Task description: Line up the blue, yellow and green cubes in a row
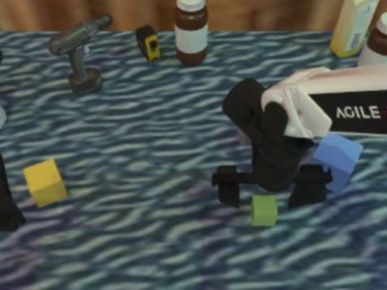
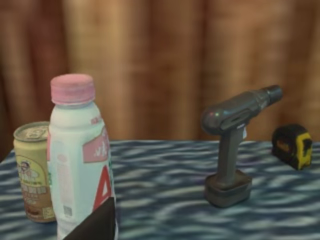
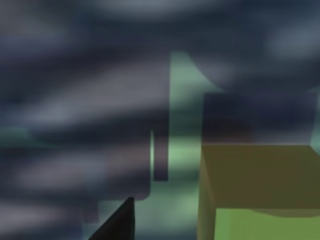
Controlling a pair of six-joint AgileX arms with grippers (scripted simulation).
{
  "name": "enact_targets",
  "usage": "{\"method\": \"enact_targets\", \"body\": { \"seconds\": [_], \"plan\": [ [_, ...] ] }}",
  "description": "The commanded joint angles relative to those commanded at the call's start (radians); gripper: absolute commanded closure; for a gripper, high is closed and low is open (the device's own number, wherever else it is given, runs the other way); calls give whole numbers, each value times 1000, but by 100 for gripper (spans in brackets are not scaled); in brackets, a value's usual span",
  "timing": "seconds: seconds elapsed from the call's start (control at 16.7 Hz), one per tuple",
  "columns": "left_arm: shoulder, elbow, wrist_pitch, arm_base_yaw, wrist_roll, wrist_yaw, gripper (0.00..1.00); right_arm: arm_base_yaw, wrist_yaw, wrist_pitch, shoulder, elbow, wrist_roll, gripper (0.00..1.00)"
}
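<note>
Right gripper [image 1: 270, 186] low over the right half of the table [image 1: 151, 241], fingers spread wide, one dark finger [image 1: 228, 186] to the left and the other at the right, nothing held between them. Green cube [image 1: 264, 210] resting on the cloth just near of the open gap, slightly right of its middle, not clasped. In the right wrist view, green cube [image 3: 260, 195] close up, its top shaded, beside one dark fingertip [image 3: 117, 222]. Blue cube [image 1: 337, 160] just right of the right finger, partly tucked under the white arm, close to the green cube but not touching it. Yellow cube [image 1: 45, 182] well apart, far over on the left side of the table, alone. Left gripper [image 1: 7, 205] parked at the left edge, only a dark part showing; cannot tell its finger state.

Along the far edge: cordless drill [image 1: 78, 51], tape measure [image 1: 148, 43], brown jar [image 1: 191, 31], yellow bottle [image 1: 353, 25]. In the left wrist view: drill [image 2: 235, 145] upright, tape measure [image 2: 293, 146] beside it, pink-capped milk bottle [image 2: 80, 160] and a gold can [image 2: 34, 172] touching or nearly so.
</note>
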Motion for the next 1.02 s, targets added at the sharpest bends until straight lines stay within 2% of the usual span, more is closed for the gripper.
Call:
{"method": "enact_targets", "body": {
  "seconds": [0.48, 0.84, 1.02],
  "plan": [
    [0, 0, 0, 0, 0, 0, 0, 1, 0, -18, -7, 14, 0, 0],
    [0, 0, 0, 0, 0, 0, 0, 9, -1, -222, -90, 124, 2, 0],
    [0, 0, 0, 0, 0, 0, 0, 10, -1, -247, -108, 140, 0, 0]
  ]
}}
